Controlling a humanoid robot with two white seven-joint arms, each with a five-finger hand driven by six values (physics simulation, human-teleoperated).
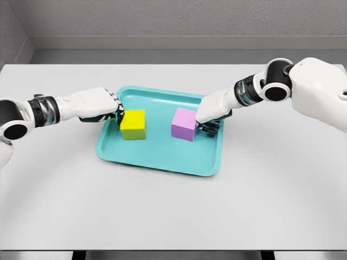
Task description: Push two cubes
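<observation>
Robot hand (118, 111) fingers obscured behind yellow cube (133, 124)

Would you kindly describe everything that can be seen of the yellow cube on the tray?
The plain, matte yellow cube has sharp edges and no markings. It sits flat and upright on the floor of the shallow teal tray, in its left half, apart from the pink cube to its right. The white left hand is against its left side, dark fingers at its upper left corner. It seems undamaged.
</observation>
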